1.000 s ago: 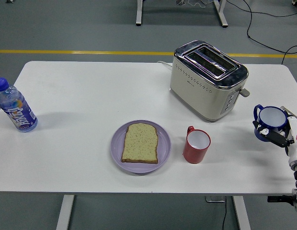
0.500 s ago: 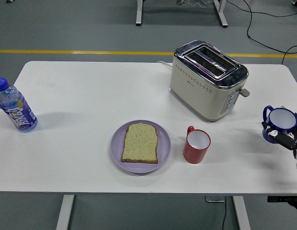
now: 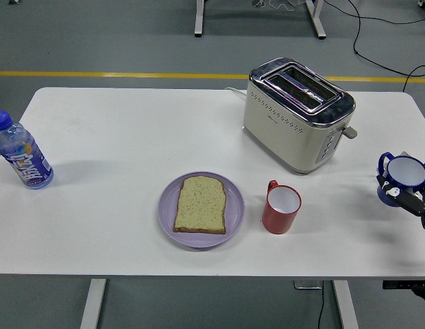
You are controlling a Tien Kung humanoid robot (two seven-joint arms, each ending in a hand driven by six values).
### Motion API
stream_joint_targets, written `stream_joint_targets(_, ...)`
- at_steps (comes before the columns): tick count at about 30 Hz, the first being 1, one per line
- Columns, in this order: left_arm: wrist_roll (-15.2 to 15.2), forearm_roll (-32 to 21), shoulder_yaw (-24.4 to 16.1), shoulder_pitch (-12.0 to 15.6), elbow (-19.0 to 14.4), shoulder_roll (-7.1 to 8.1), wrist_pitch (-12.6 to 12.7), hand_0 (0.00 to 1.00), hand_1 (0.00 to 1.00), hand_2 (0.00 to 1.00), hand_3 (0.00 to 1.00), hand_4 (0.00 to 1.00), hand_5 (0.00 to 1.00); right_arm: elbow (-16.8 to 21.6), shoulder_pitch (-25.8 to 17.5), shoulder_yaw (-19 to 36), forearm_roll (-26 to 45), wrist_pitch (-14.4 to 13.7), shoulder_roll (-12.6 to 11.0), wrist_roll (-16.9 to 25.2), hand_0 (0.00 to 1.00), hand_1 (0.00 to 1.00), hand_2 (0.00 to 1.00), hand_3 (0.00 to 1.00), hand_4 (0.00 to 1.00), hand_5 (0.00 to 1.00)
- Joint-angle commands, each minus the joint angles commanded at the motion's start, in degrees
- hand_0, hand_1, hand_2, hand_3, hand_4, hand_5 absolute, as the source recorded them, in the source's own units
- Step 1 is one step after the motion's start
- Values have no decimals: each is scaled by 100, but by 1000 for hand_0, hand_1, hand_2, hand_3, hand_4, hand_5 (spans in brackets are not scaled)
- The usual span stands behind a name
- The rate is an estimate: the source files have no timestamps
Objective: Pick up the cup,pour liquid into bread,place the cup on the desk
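While gripped upright, blue cup [image 3: 403,178] in right hand [image 3: 413,199], fingers curled around it

Toaster [image 3: 299,113], water bottle [image 3: 20,151] — red mug [image 3: 281,208]

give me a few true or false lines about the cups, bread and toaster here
1. The right hand holds the blue cup at the table's right edge. True.
2. The bread sits in the toaster. False: it lies on the purple plate.
3. The red cup stands upright, right of the plate. True.
4. The bottle lies beside the toaster. False: it stands at the table's left edge.
5. The toaster slots hold toast. False: they look empty.
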Motion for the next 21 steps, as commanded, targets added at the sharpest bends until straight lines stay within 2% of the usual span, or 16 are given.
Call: stream_joint_targets(21, 3, 0, -11, -15, 4, -17, -7, 690, 756, 773, 611, 396, 998, -1, 36, 11, 11, -36, 19, 39, 489, 431, 544, 558, 631, 2)
